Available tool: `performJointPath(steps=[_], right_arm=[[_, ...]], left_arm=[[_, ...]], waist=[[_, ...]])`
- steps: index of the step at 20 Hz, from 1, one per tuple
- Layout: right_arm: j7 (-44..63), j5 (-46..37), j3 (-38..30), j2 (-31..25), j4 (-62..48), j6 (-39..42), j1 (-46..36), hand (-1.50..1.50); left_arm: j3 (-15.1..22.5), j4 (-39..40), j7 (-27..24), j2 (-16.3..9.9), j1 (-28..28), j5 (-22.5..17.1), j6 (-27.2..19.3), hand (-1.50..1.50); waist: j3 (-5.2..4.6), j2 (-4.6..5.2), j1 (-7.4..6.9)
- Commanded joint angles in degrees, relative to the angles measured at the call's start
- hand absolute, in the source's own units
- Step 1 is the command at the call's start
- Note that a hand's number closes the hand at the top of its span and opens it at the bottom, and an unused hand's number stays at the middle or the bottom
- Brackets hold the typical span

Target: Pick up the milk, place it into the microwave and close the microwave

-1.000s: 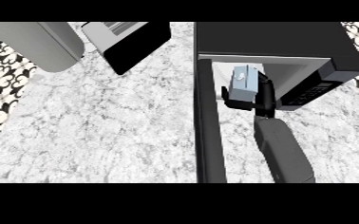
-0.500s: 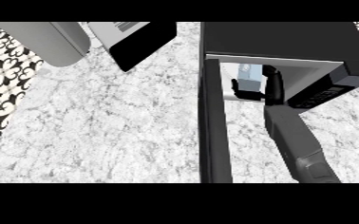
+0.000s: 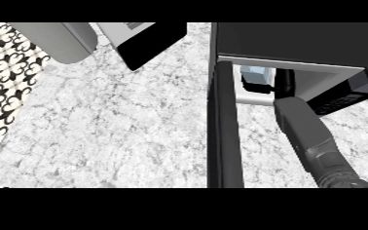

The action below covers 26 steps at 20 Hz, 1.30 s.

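The milk [image 3: 253, 71], a small pale blue-grey carton, sits inside the open cavity of the black microwave [image 3: 287, 41] at the upper right. My right hand [image 3: 285, 80] reaches into the cavity from below. Its fingers run along the carton's right side, and a black fingertip [image 3: 256, 85] curls under the carton's front. Most of the carton is hidden by the hand and the microwave's top. The microwave's door [image 3: 224, 126] stands wide open, seen edge-on as a long dark bar just left of my grey forearm [image 3: 310, 136]. My left hand shows nowhere.
The marble counter [image 3: 122, 126] spreads left of the door. At the top left stands a rounded grey appliance [image 3: 61, 41], with a flat black and grey slab [image 3: 149, 41] beside it. A black-and-white patterned strip [image 3: 16, 73] runs down the left edge.
My right hand has carried the milk up from in front of the microwave's opening and deeper into the cavity. The forearm now stretches further forward beside the open door.
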State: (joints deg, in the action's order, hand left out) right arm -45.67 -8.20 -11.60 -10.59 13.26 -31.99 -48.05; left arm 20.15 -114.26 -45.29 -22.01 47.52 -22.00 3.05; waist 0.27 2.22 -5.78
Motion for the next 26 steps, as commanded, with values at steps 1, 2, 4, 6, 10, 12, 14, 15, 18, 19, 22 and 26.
performJointPath(steps=[1,2,4,6,10,12,14,15,18,19,22,26], right_arm=[[-2.15,0.63,-1.69,-0.89,-1.59,-2.30,-1.36,1.50],[-3.87,0.93,-2.02,-1.47,-1.20,-0.78,-1.15,1.50],[-3.51,3.19,-4.39,-1.81,-0.41,0.34,-3.07,1.50],[-3.85,3.60,-5.16,-2.03,-0.37,-0.58,-4.44,1.50],[-5.47,1.02,-4.17,-1.41,-1.60,-9.94,-4.25,1.50],[-5.37,0.01,-3.86,-1.83,-1.88,-13.27,-5.02,1.50],[-4.90,0.43,-4.96,-1.68,-2.05,-16.91,-5.06,1.50],[-4.63,0.32,-5.03,-1.62,-2.16,-17.05,-5.77,1.50],[-5.26,0.12,-5.49,-1.45,-2.23,-18.67,-5.59,1.50],[-2.82,-0.28,-5.31,-1.09,-2.94,-19.83,-8.19,1.50],[-3.58,-0.31,-5.79,-2.35,-3.15,-18.82,-7.56,1.50],[10.81,-7.35,-0.60,-7.31,-12.95,-33.84,-1.88,-1.50]], left_arm=[[-0.03,-0.48,-0.15,-0.96,0.59,-0.45,1.32,-1.50],[-1.80,1.09,-0.54,-0.47,-0.86,-1.07,0.83,-1.50],[-0.34,0.19,-0.95,-0.20,0.27,-0.23,0.87,-1.50],[-0.98,0.53,-1.37,-0.44,0.87,-0.36,0.92,-1.50],[-1.43,0.27,-0.71,-1.94,0.79,-0.71,2.15,-1.50],[-2.03,1.61,0.65,-1.17,-1.61,-0.88,1.03,-1.50],[-1.57,1.67,0.49,-0.66,-1.01,-1.23,1.04,-1.50],[-1.68,3.27,0.32,-0.65,-2.20,-0.67,1.24,-1.50],[-0.83,3.82,0.10,-0.03,-2.97,-0.10,1.30,-1.50],[-2.14,3.20,1.76,-0.46,-4.03,-1.68,1.10,-1.50],[-0.72,4.20,0.76,-0.41,-3.77,-0.73,2.24,-1.50],[-1.14,3.68,0.44,-0.69,-4.23,-0.09,2.02,-1.50]], waist=[[0.11,0.38,-0.77],[0.08,0.30,-0.21],[0.15,0.33,-0.70],[0.13,0.39,-1.24],[0.09,0.80,-1.95],[0.04,1.07,-1.39],[0.04,0.84,-1.41],[0.02,0.94,-1.44],[0.08,1.29,-2.03],[0.03,1.32,-2.08],[0.09,1.51,-2.62],[-0.67,2.79,-3.37]])
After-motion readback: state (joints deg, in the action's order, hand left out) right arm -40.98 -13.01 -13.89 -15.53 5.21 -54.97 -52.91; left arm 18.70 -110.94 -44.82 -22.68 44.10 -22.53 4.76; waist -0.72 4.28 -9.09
